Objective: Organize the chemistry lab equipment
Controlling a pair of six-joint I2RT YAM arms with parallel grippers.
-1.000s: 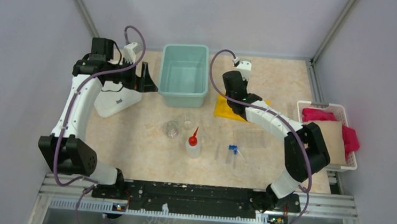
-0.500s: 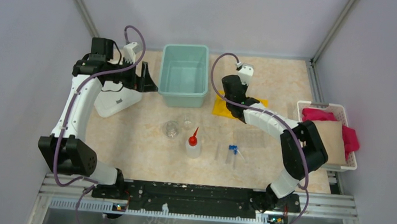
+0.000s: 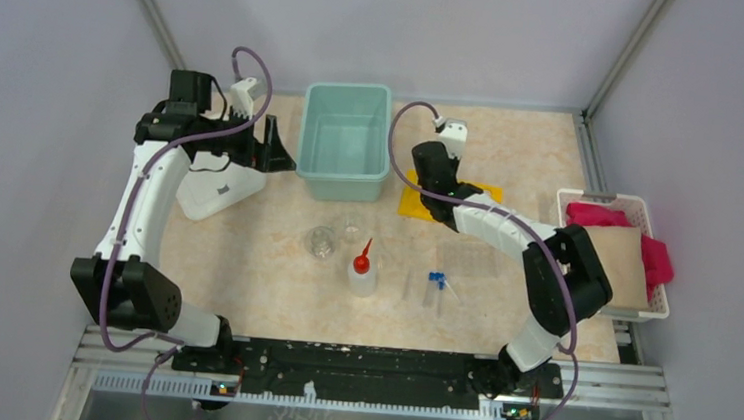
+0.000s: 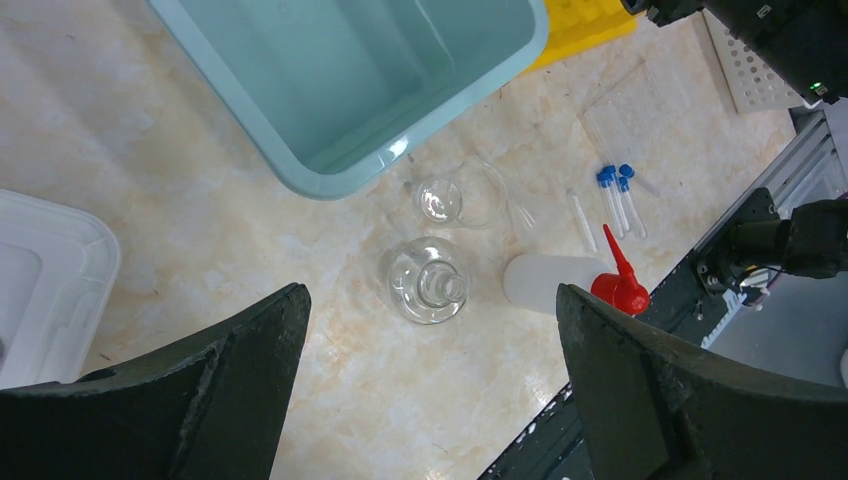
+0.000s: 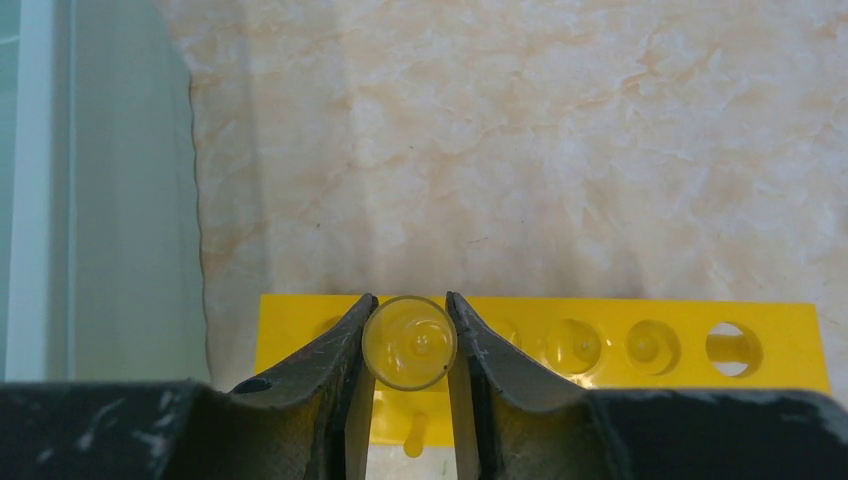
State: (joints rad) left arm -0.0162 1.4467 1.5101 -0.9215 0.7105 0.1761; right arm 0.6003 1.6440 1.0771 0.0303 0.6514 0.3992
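My right gripper (image 5: 408, 320) is shut on a clear test tube (image 5: 409, 342), seen end-on, held upright over the left end of the yellow holed rack (image 5: 640, 345). In the top view the right gripper (image 3: 430, 188) hovers over the rack (image 3: 409, 203), beside the teal bin. My left gripper (image 3: 277, 152) is open and empty, held high left of the bin. Two glass cups (image 3: 321, 241) (image 3: 350, 228), the red-nozzled squeeze bottle (image 3: 363, 270) and blue-capped test tubes (image 3: 434, 283) lie mid-table. They also show in the left wrist view: cups (image 4: 428, 280) (image 4: 460, 195), bottle (image 4: 560, 283), tubes (image 4: 612, 195).
A teal bin (image 3: 345, 140) stands at the back centre, close to the rack's left end (image 5: 30, 180). A white stand (image 3: 219, 193) sits at the left. A clear plastic piece (image 3: 470, 258) lies right of the tubes. A white basket of cloths (image 3: 610, 251) is at the right edge.
My right gripper has barely moved over the yellow rack, still holding the test tube. The left arm has not moved.
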